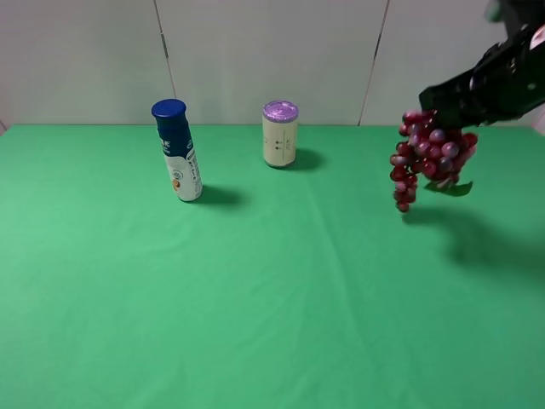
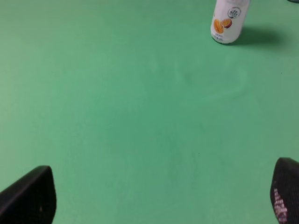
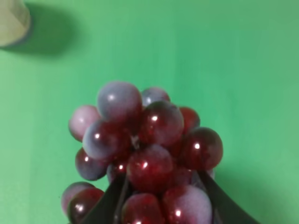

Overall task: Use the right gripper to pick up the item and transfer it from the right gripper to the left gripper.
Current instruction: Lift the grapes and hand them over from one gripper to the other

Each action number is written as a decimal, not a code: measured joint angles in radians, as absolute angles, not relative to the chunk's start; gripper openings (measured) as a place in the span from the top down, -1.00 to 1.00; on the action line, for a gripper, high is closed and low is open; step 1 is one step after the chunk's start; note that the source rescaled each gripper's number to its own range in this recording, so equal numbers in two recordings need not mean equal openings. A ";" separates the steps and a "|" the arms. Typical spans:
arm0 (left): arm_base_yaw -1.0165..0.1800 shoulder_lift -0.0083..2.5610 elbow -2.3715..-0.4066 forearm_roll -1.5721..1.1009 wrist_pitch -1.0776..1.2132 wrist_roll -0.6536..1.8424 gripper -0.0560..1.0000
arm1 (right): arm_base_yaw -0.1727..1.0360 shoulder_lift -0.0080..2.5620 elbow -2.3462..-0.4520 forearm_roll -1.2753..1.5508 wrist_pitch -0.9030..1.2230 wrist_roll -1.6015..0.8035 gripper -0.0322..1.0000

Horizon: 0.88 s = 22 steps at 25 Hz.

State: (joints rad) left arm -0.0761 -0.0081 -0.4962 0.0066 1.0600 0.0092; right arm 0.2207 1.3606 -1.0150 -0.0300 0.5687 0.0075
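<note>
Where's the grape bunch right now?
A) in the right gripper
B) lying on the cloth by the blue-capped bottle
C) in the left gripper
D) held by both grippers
A: the right gripper is closed on the top of the grape bunch, which hangs below it. The left gripper is open, with only green cloth between its jaws.

glossy black angular right arm (image 1: 490,81); dark tapered right fingers (image 3: 108,203); matte black, round-tipped left fingers (image 2: 30,198)
</note>
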 joint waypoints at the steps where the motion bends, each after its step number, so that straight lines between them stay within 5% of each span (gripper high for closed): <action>1: -0.076 -0.008 -0.496 0.007 1.060 0.009 -1.00 | 0.221 1.349 -1.036 -0.022 0.585 -0.005 0.86; 8: -0.076 -0.008 -0.496 0.007 1.060 0.009 -1.00 | 0.253 1.291 -1.158 0.107 0.690 -0.171 0.86; 22: -0.076 -0.008 -0.496 0.008 1.060 0.009 -1.00 | 0.583 1.287 -1.254 0.153 0.778 -0.223 0.86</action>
State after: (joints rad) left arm -0.0761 -0.0081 -0.4962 0.0075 1.0600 0.0092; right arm 0.5830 1.2873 -1.2537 0.1525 0.7779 -0.2233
